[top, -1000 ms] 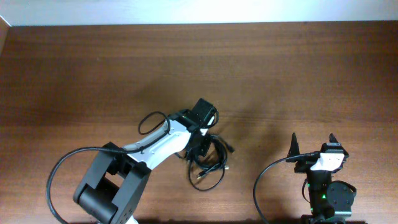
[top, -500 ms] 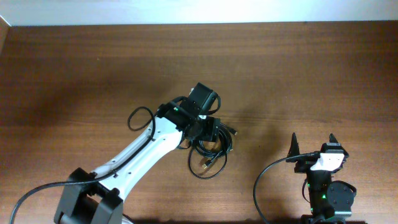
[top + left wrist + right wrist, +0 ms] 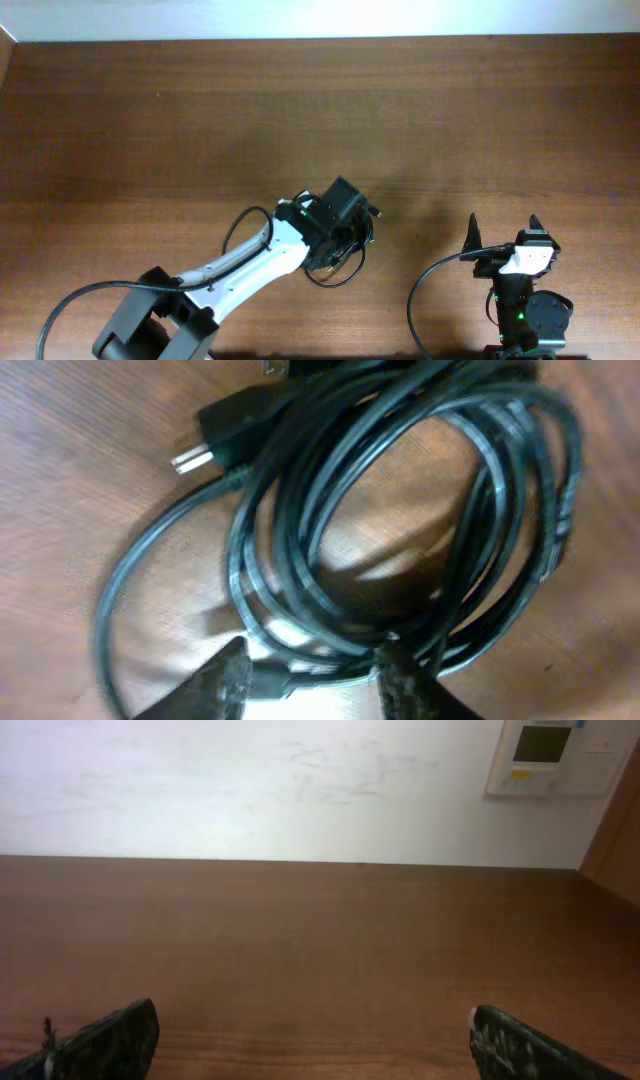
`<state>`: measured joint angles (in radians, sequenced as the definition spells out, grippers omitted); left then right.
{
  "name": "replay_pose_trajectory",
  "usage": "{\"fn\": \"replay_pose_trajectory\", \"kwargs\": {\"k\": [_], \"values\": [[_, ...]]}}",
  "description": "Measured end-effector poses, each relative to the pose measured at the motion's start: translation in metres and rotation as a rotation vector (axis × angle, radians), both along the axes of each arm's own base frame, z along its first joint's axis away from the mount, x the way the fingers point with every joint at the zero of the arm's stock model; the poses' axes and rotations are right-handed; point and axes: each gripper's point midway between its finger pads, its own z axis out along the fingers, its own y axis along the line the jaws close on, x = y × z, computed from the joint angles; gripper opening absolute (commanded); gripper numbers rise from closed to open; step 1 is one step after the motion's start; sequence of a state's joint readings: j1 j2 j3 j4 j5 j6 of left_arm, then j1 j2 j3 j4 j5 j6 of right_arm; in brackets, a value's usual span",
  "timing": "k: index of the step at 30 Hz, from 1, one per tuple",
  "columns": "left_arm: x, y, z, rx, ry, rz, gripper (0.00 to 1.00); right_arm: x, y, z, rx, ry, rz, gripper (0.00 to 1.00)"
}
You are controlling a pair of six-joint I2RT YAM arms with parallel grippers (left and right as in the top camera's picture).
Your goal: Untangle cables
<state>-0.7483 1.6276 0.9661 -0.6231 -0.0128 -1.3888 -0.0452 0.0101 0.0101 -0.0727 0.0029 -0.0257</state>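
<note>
Thin black flexible cables (image 3: pixel 275 500), wound into one tangled coil of several overlapping loops. Lying flat on the brown wooden counter (image 3: pixel 150 120), about midway across its width and toward the near side. In the wrist view, a black plug (image 3: pixel 235 425) with silver prongs jutting from the coil's upper left. A single strand bowing out in a wide arc at the left.

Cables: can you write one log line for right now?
left gripper open, straddling cables | right gripper open, empty, apart | cables coiled, tangled on table
</note>
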Motion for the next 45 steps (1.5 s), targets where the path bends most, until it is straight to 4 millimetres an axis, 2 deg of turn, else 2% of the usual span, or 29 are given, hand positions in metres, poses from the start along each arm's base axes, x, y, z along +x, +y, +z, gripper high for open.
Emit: {"fn": "replay_pose_trajectory", "kwargs": {"k": [2, 3, 4, 7, 11, 13, 18, 21, 23, 25, 27, 31, 33, 35, 37, 40, 44, 45], "values": [[-0.001, 0.0, -0.005, 0.005, -0.015, 0.029, 0.51, 0.0, 0.0, 0.0, 0.0, 0.0, 0.0, 0.98], [-0.003, 0.002, -0.008, 0.018, -0.017, 0.038, 0.59, 0.0, 0.0, 0.0, 0.0, 0.0, 0.0, 0.98], [-0.003, 0.004, -0.01, 0.032, -0.022, 0.046, 0.61, 0.0, 0.0, 0.0, 0.0, 0.0, 0.0, 0.98], [0.002, 0.014, -0.017, 0.091, -0.051, 0.076, 0.38, 0.0, 0.0, 0.0, 0.001, 0.0, 0.0, 0.99], [0.008, 0.023, -0.025, 0.152, -0.075, 0.098, 0.27, 0.0, 0.0, 0.0, 0.0, 0.0, 0.0, 0.99], [0.01, 0.024, -0.029, 0.168, -0.081, 0.102, 0.02, 0.0, 0.0, 0.0, 0.0, 0.0, 0.0, 0.98], [0.014, 0.025, -0.031, 0.187, -0.099, 0.086, 0.0, 0.0, 0.0, 0.0, 0.0, 0.0, 0.0, 0.98], [0.016, 0.028, -0.03, 0.243, -0.113, -0.084, 0.0, 0.0, 0.0, 0.0, 0.0, 0.0, 0.0, 0.99], [0.017, 0.037, -0.027, 0.297, -0.107, -0.217, 0.0, 0.0, 0.0, 0.0, 0.0, 0.0, 0.0, 0.98], [0.015, 0.053, -0.017, 0.344, -0.093, -0.335, 0.0, 0.0, 0.0, 0.0, 0.0, 0.0, 0.0, 0.99], [0.022, 0.06, 0.009, 0.323, -0.146, -0.427, 0.0, 0.0, 0.0, 0.0, 0.0, 0.0, 0.0, 0.99], [0.026, 0.053, 0.061, 0.239, -0.307, -0.599, 0.0, 0.0, 0.0, 0.0, 0.0, 0.0, 0.0, 0.98], [0.023, 0.048, 0.073, 0.214, -0.348, -0.656, 0.0, 0.0, 0.0, 0.0, 0.001, 0.0, 0.0, 0.99], [0.021, 0.045, 0.076, 0.198, -0.358, -0.685, 0.0, 0.0, 0.003, 0.0, 0.054, -0.003, 0.014, 0.99], [0.02, 0.037, 0.079, 0.168, -0.377, -0.726, 0.0, 0.0, 0.017, 0.003, 0.252, -0.011, 0.082, 0.98], [0.029, 0.02, 0.089, 0.109, -0.454, -0.768, 0.0, -0.006, 0.057, 0.007, 0.599, 0.042, 0.29, 0.98], [0.032, -0.001, 0.101, 0.024, -0.529, -0.832, 0.0, -0.027, 0.102, 0.009, 0.858, 0.195, 0.539, 0.99], [0.031, -0.005, 0.103, 0.007, -0.539, -0.842, 0.0, -0.03, 0.107, 0.009, 0.874, 0.214, 0.569, 0.98]]}}
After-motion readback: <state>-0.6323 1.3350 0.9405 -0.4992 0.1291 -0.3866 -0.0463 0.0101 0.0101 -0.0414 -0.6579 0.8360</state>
